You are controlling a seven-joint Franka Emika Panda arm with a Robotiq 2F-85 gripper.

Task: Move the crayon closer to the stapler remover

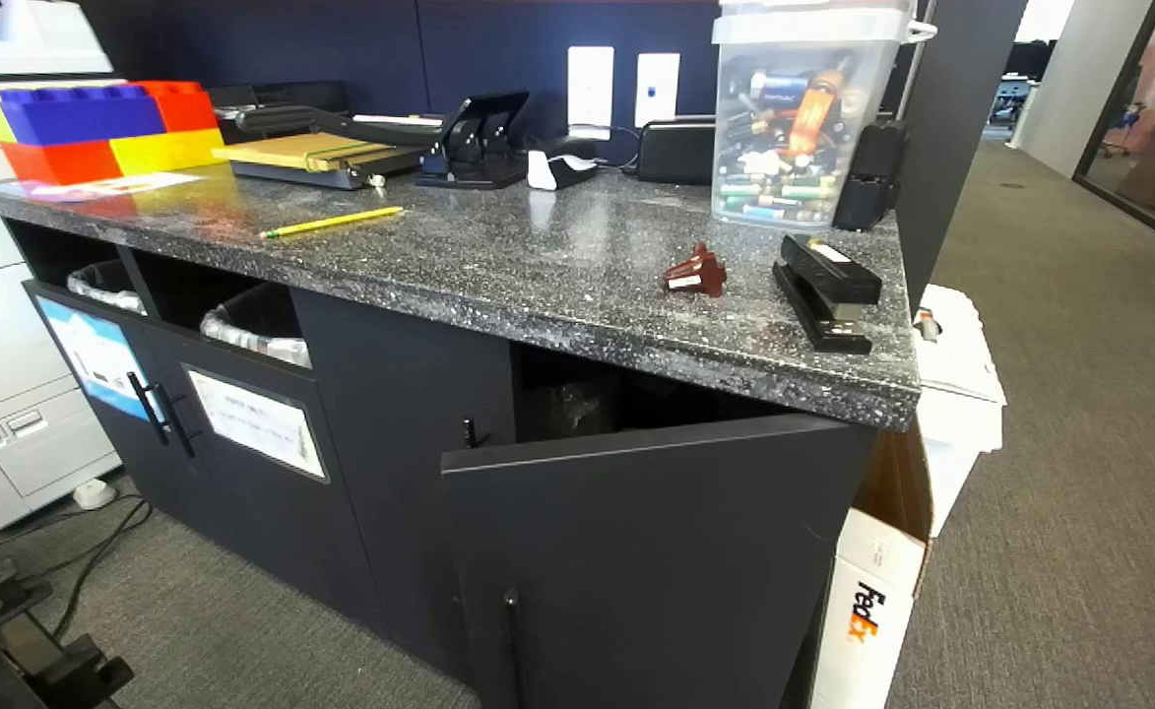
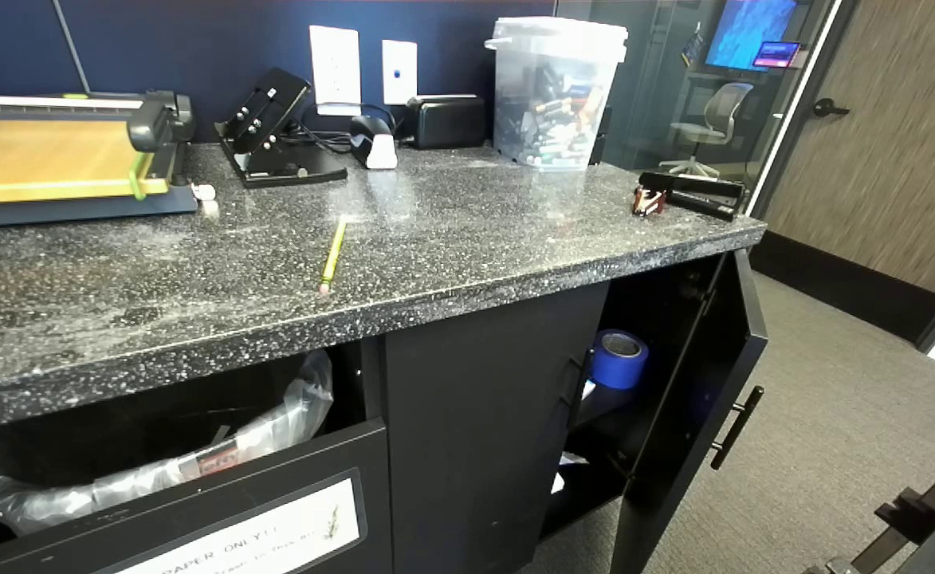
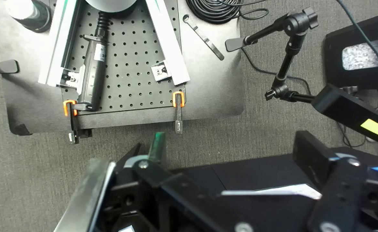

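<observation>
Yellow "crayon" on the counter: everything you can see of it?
The crayon looks more like a pencil: thin, straight, yellow, apparently wooden, with a pinkish eraser-like end and a greenish band beside it. It lies flat on the dark speckled countertop, that end nearer the front edge. Only the countertop appears to touch it. The far tip is too small to tell whether sharpened. Not in the wrist view.

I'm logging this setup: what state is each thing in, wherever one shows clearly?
Jaws: open, empty.
Crayon: lying flat on the counter.
Stapler remover: resting apart from the crayon.
Stapler: upright on its base.
Clear tub: upright, mostly full.
Cabinet door at the counter's end: open.
Neighbouring door: shut.
Tape roll: lying flat.
</observation>
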